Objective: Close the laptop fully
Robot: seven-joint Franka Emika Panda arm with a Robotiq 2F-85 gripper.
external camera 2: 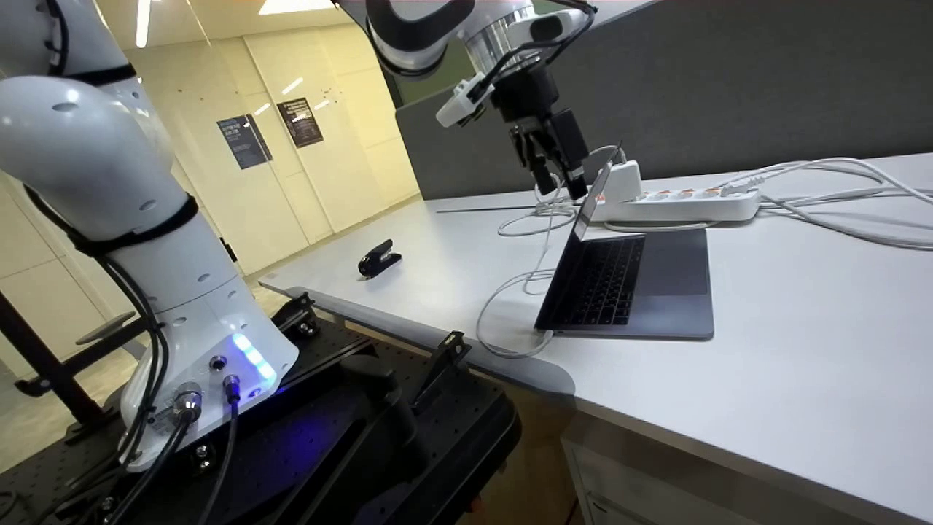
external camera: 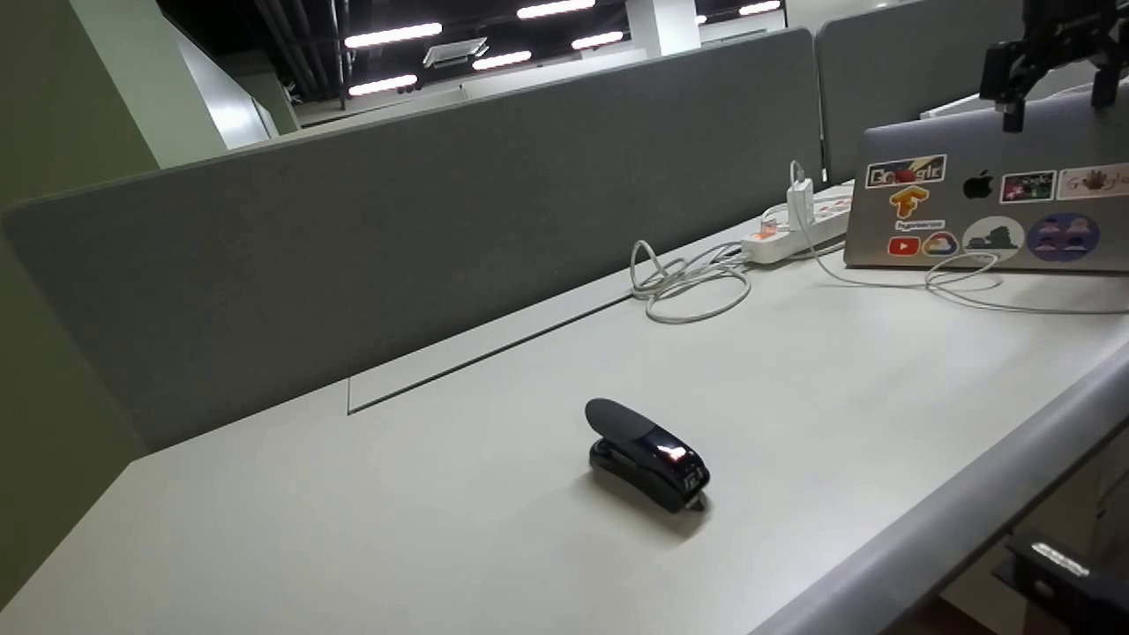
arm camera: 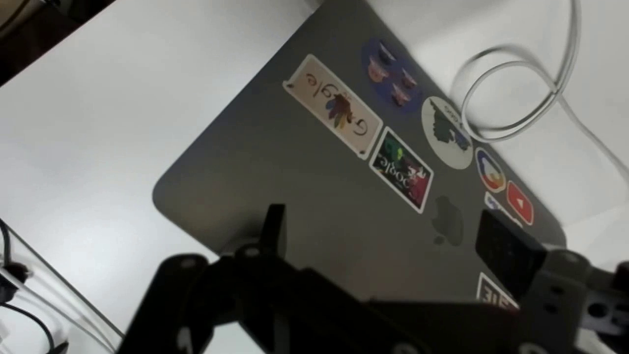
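Observation:
The laptop is silver-grey and stands open on the desk, its lid raised steeply and its back covered with stickers. Its lid back (external camera: pixel 953 212) shows in an exterior view, and its keyboard side and base (external camera 2: pixel 667 284) show in an exterior view. In the wrist view the lid back (arm camera: pixel 334 196) fills the middle. My gripper (external camera 2: pixel 561 187) is open and empty on the sticker side, close to the upper part of the lid. In an exterior view my gripper (external camera: pixel 1058 108) overlaps the lid's top edge. In the wrist view its fingers (arm camera: pixel 383 216) are wide apart. I cannot tell whether a finger touches the lid.
A white power strip (external camera 2: pixel 678 206) with cables lies behind the laptop. A white cable (external camera: pixel 961 282) runs beside the lid and plugs into the laptop. A black stapler (external camera: pixel 648 454) lies on the desk (external camera: pixel 397 529). A grey partition (external camera: pixel 441 220) stands along the back.

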